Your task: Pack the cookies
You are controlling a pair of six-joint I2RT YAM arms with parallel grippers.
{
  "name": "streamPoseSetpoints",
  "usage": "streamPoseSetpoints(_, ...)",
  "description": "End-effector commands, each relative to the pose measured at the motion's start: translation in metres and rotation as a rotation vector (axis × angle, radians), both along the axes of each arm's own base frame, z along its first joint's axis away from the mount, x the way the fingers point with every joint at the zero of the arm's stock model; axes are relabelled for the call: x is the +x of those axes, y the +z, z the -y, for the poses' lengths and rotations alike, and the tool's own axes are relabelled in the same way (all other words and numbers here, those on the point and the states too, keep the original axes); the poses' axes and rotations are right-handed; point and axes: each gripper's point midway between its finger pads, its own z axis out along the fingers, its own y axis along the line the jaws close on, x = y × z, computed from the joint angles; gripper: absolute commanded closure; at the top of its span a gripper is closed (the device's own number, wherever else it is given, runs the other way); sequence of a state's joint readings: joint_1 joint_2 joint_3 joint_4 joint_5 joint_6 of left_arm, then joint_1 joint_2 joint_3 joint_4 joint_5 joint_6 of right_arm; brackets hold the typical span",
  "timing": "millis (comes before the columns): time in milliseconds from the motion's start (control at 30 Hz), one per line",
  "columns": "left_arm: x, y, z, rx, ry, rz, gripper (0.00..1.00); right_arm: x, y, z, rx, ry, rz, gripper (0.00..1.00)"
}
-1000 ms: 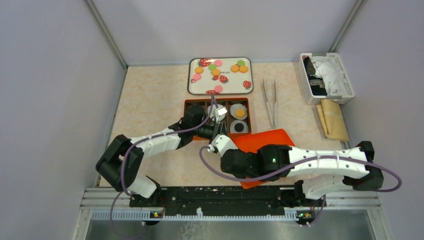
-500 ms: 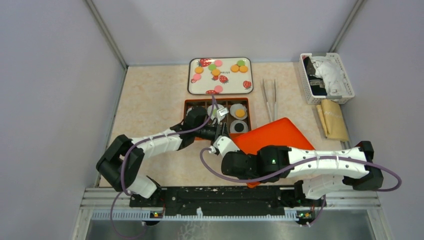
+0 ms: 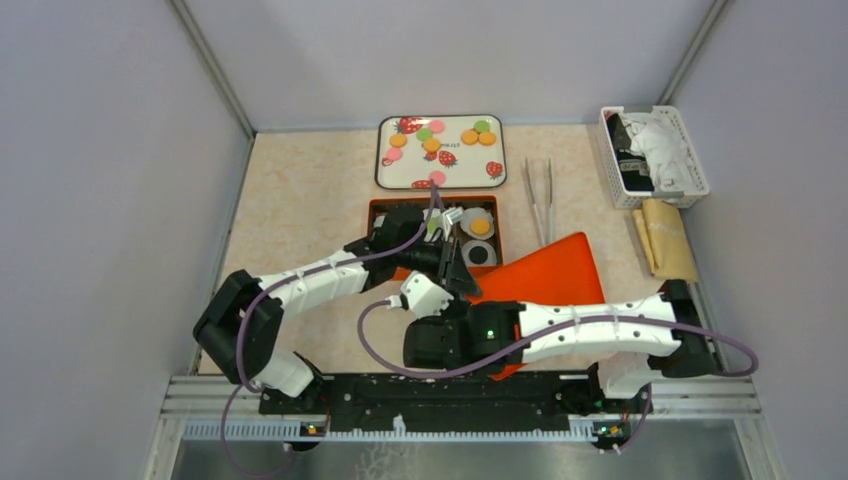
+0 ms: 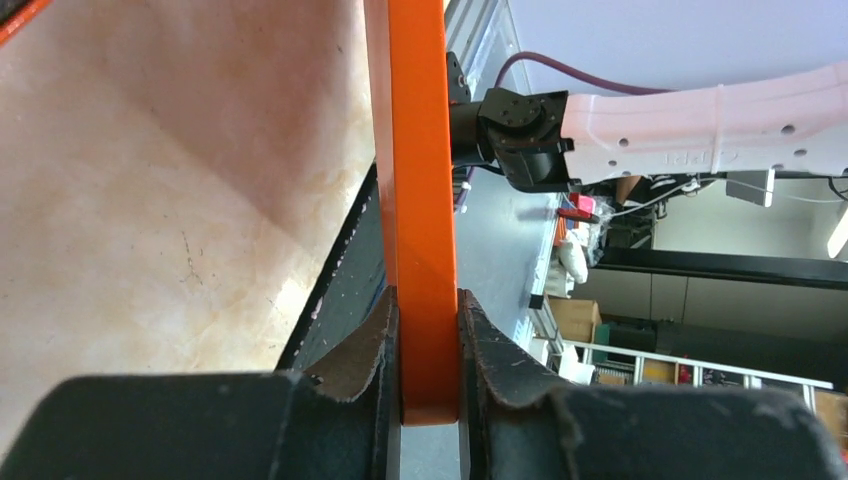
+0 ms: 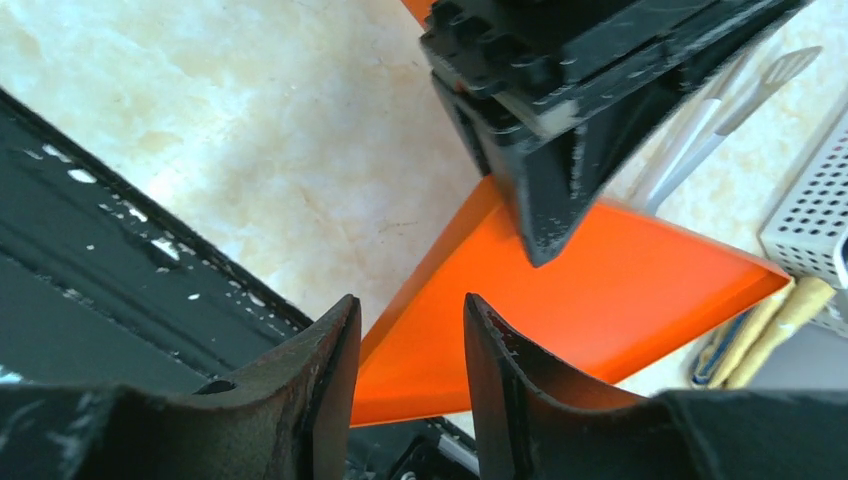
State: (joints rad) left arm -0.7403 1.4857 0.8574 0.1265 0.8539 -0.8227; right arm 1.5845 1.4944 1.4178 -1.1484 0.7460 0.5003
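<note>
Orange lid tilted, edge clenched in left pincer, arm stretched forward; right pincer released, near lid.

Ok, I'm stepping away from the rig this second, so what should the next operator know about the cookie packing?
Left gripper: shut on the orange lid, which is tilted up beside the box.
Right gripper: open, with the lid's corner showing between its fingers; contact unclear.
Done: an orange cookie and a black cookie sit in paper cups in the uncovered box.
Left: the other cookies lie on the strawberry tray; pack them, then probably fit the lid.
</note>
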Motion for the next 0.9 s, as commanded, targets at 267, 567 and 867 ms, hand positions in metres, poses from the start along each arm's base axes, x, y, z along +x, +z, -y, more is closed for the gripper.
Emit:
streamPoseSetpoints(267, 0.011, 0.042, 0.012, -0.067, -0.038, 0.105, 1.0, 0.014, -0.022, 0.037, -0.177, -0.262, 0.238, 0.51)
streamPoseSetpoints(567, 0.011, 0.055, 0.011, -0.067, -0.042, 0.124, 1.0, 0.015, -0.067, 0.04, -0.142, -0.402, 0.289, 0.49)
streamPoseSetpoints(867, 0.01, 0.067, 0.009, -0.064, -0.048, 0.135, 1.0, 0.013, -0.107, 0.049, -0.158, -0.497, 0.326, 0.81)
